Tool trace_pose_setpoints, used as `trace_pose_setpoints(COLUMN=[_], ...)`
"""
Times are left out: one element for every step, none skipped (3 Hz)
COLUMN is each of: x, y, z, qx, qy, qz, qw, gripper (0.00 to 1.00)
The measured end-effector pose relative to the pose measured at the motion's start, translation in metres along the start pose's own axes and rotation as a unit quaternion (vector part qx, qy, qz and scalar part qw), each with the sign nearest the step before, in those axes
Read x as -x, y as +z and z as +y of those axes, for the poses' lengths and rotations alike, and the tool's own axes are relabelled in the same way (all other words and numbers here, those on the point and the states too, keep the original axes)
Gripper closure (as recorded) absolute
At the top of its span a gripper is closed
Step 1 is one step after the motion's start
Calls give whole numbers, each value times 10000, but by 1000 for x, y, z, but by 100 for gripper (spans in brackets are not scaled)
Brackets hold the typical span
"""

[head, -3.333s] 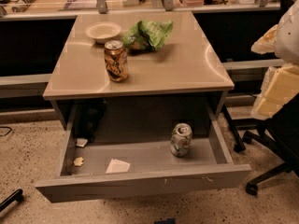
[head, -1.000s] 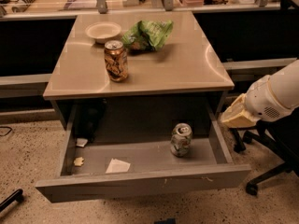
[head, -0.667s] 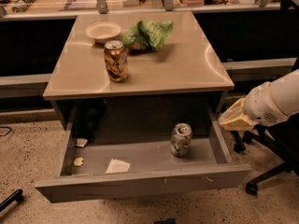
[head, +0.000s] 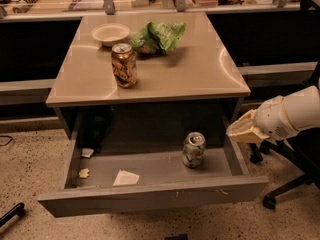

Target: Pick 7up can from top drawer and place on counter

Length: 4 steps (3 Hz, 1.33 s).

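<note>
The 7up can [head: 193, 150] is shown upright in the open top drawer [head: 150, 196], below the tabletop [head: 200, 69]. The tool [head: 244, 129], state not discernible, is positioned just beside the drawer's right wall.

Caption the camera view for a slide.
Cream gripper hovers right of the open grey metal drawer containing an upright silver-green soda can, below the beige tabletop.

warm dim light, glare on counter [head: 210, 79], tool [head: 241, 130] right of shadowed drawer [head: 150, 196].
</note>
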State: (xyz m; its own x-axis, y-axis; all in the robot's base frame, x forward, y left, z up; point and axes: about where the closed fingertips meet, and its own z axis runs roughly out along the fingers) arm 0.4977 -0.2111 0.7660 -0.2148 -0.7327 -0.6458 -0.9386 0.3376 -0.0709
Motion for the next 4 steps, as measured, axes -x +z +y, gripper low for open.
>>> trace_pose_setpoints(x=[1,4,7,9], y=[10,22,35,52], z=[0,0,0,1], qx=[23,-29,-159,-175], qy=[-127,-376,-657,-897], qz=[-175,-157,45,214], qw=[9998,9992,9977,9956], gripper=[45,45,45,36])
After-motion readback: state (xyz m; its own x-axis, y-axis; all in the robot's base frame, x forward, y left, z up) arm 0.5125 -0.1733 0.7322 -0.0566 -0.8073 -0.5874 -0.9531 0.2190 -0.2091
